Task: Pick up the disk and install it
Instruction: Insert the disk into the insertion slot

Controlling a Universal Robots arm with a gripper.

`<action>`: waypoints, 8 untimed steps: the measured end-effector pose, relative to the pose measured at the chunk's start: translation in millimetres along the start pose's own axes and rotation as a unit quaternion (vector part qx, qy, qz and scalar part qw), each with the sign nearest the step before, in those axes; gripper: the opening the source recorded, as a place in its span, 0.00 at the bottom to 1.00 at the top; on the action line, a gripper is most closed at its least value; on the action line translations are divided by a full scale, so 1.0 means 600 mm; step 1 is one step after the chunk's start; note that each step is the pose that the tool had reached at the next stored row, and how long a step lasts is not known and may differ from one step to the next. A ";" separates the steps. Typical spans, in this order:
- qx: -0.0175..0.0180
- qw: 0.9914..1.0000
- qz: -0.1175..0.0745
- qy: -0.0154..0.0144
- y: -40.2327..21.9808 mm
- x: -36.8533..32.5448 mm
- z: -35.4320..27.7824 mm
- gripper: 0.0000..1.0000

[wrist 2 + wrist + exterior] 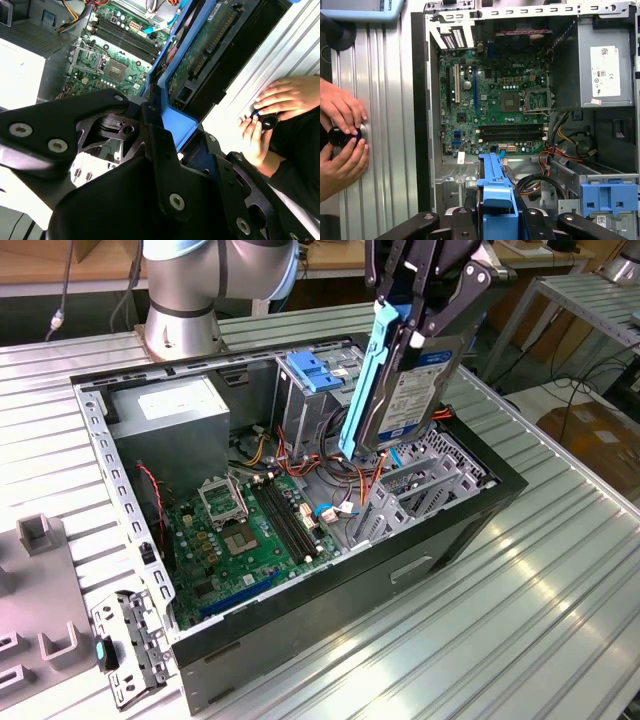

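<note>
The disk [418,390] hangs on edge above the open computer case [440,540], its labelled silver face toward the exterior view's right and a blue side rail [362,380] along its edge. My gripper [418,328] is shut on its upper end. Under the disk lies the grey metal drive bay [420,480] at the case's near right corner. In the second wrist view the black fingers [150,130] clamp the blue rail [172,117], with the disk's circuit-board side [205,50] beyond. In the first wrist view the rail [495,185] sticks out between the fingers over the case floor.
Inside the case are a green motherboard [250,530], a grey power-supply box [170,430], loose cables [330,475] and a light-blue bracket [320,370] on the rear bay. A person's hands [340,130] hold a black knob on the ribbed table beside the case.
</note>
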State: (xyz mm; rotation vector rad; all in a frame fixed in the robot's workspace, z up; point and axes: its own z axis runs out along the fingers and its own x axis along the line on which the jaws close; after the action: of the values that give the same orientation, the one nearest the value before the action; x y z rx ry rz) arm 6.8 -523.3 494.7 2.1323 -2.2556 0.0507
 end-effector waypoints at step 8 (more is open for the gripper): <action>0.000 1.000 0.000 0.000 -0.004 0.000 0.000 0.37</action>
State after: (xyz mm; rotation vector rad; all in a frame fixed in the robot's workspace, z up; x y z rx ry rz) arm 9.0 -523.4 494.6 2.1323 -2.2557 0.0506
